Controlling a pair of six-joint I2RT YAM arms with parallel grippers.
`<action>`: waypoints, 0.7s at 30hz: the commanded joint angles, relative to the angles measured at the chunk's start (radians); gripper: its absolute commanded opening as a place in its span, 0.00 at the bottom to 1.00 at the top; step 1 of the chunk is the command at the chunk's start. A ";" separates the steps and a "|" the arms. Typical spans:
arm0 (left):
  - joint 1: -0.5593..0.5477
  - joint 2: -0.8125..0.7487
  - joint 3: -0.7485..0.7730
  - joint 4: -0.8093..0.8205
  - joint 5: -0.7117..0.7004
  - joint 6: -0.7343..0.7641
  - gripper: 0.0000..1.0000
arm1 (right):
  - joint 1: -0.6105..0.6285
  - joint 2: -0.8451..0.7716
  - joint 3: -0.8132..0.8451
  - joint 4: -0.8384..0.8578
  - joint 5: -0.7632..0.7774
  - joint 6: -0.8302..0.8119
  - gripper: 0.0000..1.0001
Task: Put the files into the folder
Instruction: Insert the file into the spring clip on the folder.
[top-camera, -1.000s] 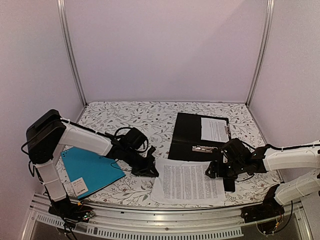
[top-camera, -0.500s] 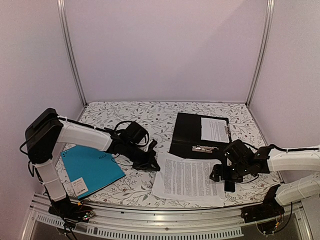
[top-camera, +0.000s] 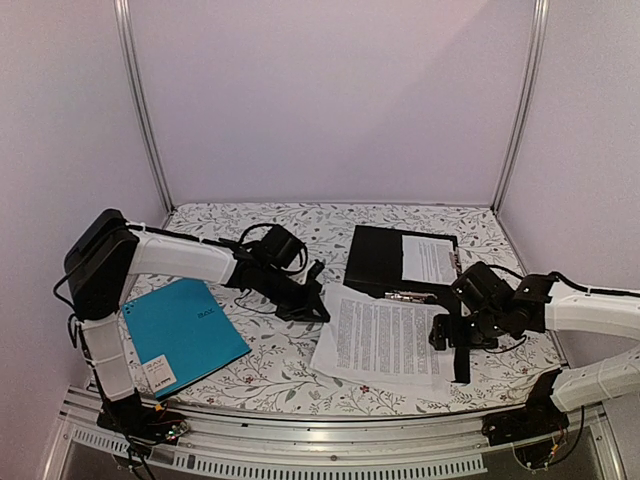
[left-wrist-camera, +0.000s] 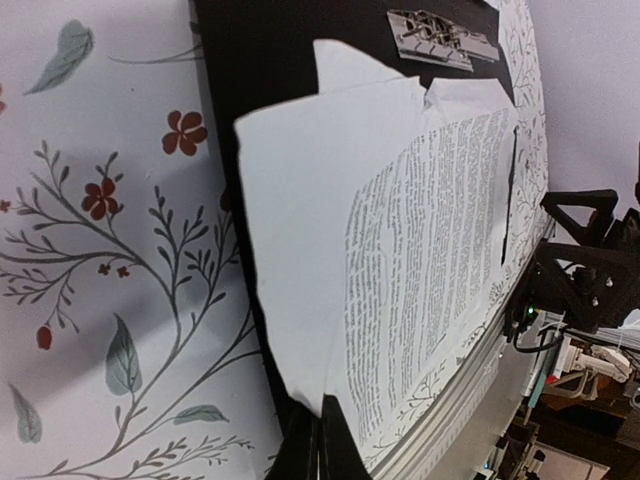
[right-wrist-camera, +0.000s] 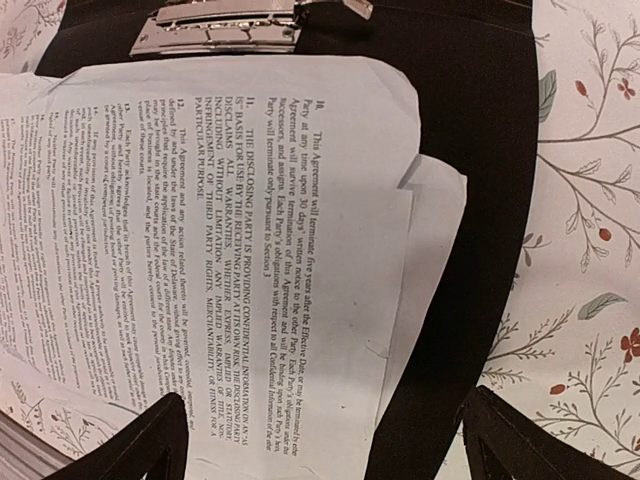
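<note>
So here's where it sits: the files (top-camera: 385, 335) lie skewed just below the clip (top-camera: 405, 296) of the black folder (top-camera: 375, 260). Their top edge comes close to the clip, but they're not tucked under it. The left tool (left-wrist-camera: 318, 440) is clamped tight and looks to be pinching the stack's edge, below and left of the clip. The right tool (right-wrist-camera: 335, 445) is spread wide over the sheets below the clip, gripping nothing.

My worry is that nothing pins the stack. Dragging it by one pinched edge could fan the sheets apart, or buckle them against the clip instead of sliding them under.

The right wrist view shows what the top view doesn't: the sheets are staggered, one poking out past the rest, with black folder showing below and right of the clip. The left wrist view shows the held edge lifted off the bench (left-wrist-camera: 100, 250). Only the top view shows the whole layout.
</note>
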 joint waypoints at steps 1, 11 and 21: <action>0.016 0.044 0.036 -0.022 0.019 0.020 0.00 | -0.012 -0.004 0.027 -0.078 0.074 -0.025 0.95; 0.018 0.120 0.041 0.087 0.056 -0.075 0.00 | -0.072 0.033 0.028 -0.050 0.081 -0.048 0.95; 0.018 0.126 0.041 0.112 0.038 -0.092 0.00 | -0.102 0.135 0.025 0.084 0.031 -0.080 0.92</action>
